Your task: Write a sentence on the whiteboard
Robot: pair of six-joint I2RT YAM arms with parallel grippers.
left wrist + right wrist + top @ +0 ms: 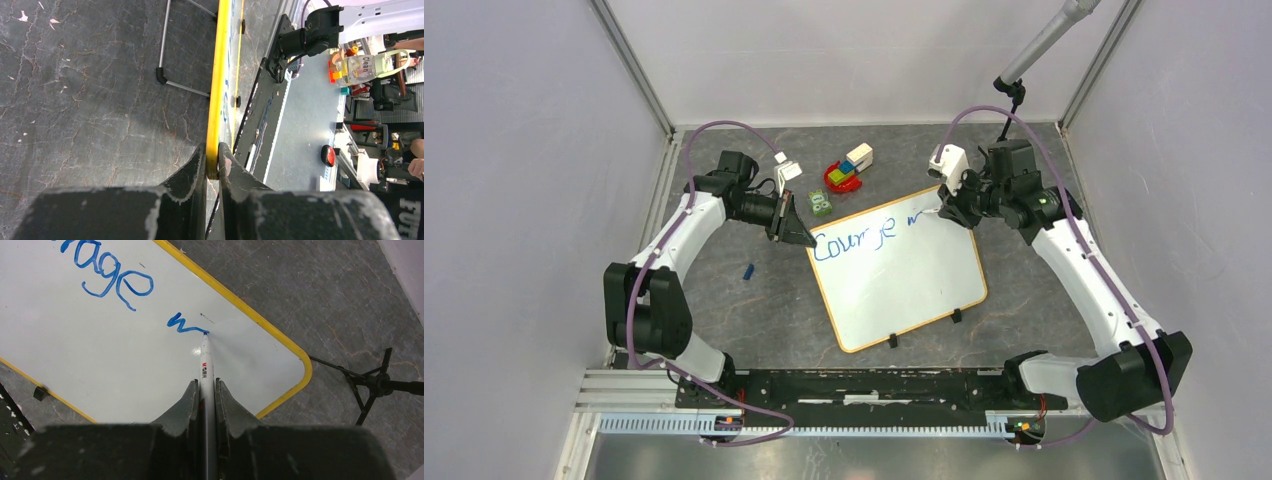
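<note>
Whiteboard (pixel 904 290) propped up askew in the middle of the table (pixel 754 300) between my two arms, its far-left corner pinched in my left gripper (pixel 213 152), jaws narrow on the yellow rim. My right gripper (pixel 205 387) is clamped on the marker (pixel 206 357), whose tip touches the board at the end of a blue "w" just right of "Courage", leaving the sentence (pixel 864 238) barely begun. Next, I judge, comes the rest of that second word: short, light strokes rightward, with little room before the far-right rim.

At the frame's sides, white-shelled arms (pixel 679 232) with bulky black joints trailed thin purple cables (pixel 724 124); the black wedge-shaped fingers (pixel 187 175) were edge-scuffed grey.
</note>
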